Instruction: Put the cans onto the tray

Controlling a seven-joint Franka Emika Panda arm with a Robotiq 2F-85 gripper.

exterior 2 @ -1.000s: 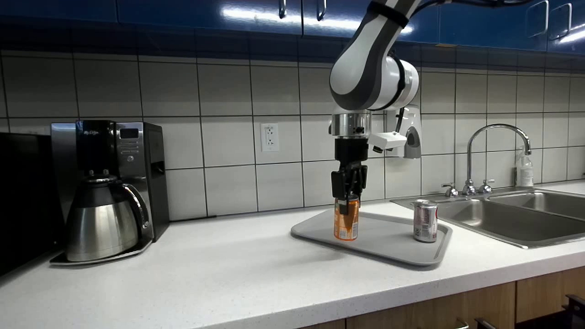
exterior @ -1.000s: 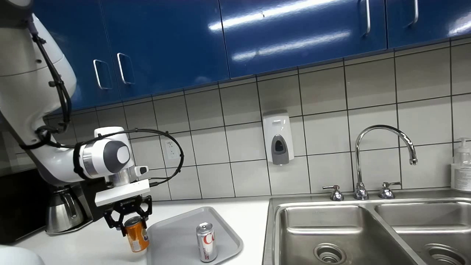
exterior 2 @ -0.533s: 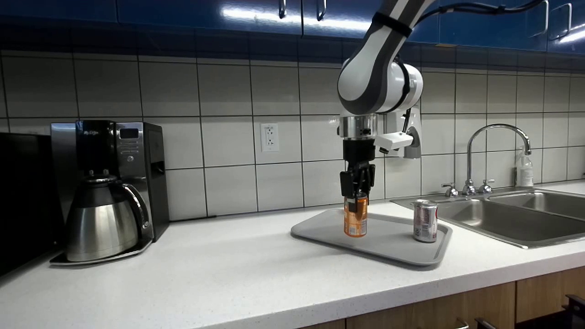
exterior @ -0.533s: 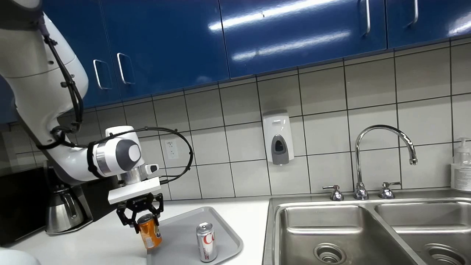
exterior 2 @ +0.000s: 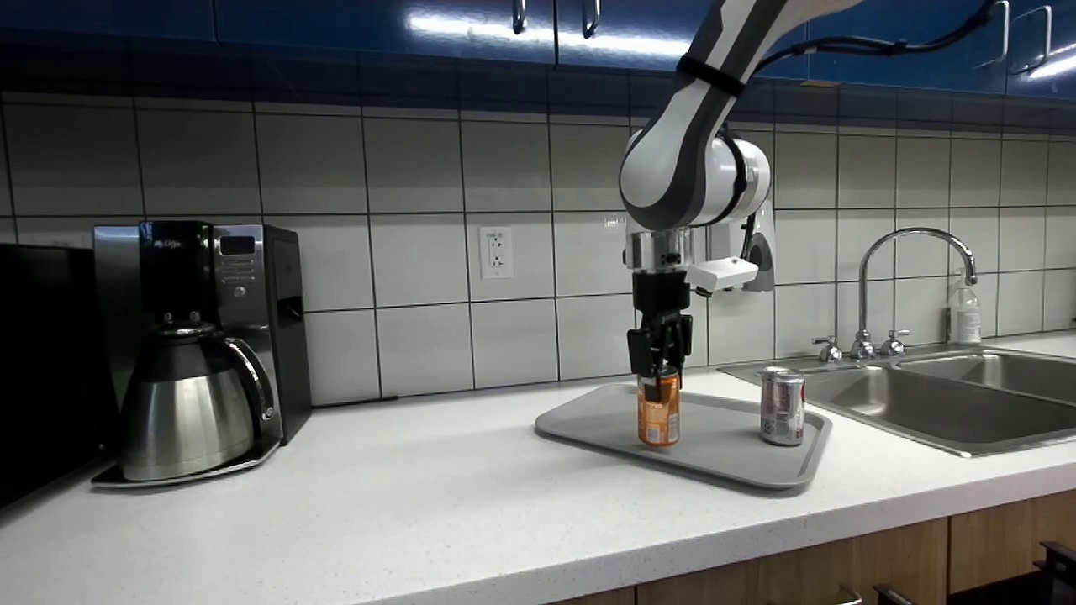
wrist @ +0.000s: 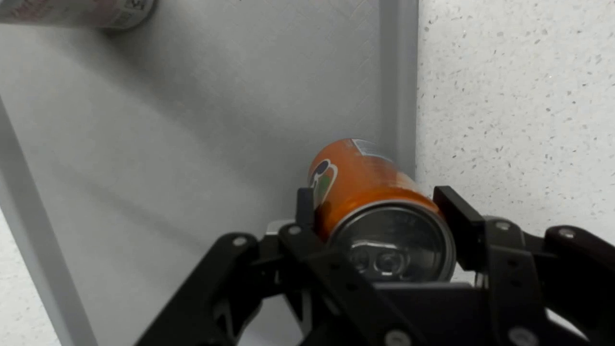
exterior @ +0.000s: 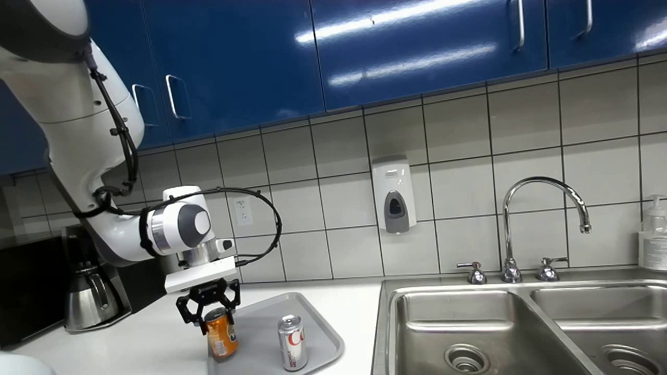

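The orange can point(exterior: 222, 338) is held by my gripper point(exterior: 218, 322) over the near-left part of the light-grey tray point(exterior: 258, 320). The can point(exterior 2: 659, 423) and gripper point(exterior 2: 664, 385) also show in an exterior view, low over the tray point(exterior 2: 714, 458). In the wrist view the gripper point(wrist: 374, 199) has one finger on each side of the orange can point(wrist: 358, 175), close to the tray's rim. The can leans slightly; I cannot tell whether its base touches the tray point(wrist: 192, 144). The silver-grey can point(exterior: 293, 344) stands upright on the tray, also seen in the other views point(exterior 2: 783, 407) point(wrist: 81, 12).
A coffee maker with a steel pot point(exterior 2: 189, 403) stands on the white counter point(exterior 2: 378, 496). Steel sink basins point(exterior: 458, 317) and a tap point(exterior: 542, 182) lie beyond the tray. A soap dispenser point(exterior: 394, 195) hangs on the tiled wall below blue cabinets point(exterior: 234, 62).
My gripper has carried the orange can from the tray's edge further over the tray, towards the silver-grey can. In the last half second it has come down lower. The silver-grey can has not moved.
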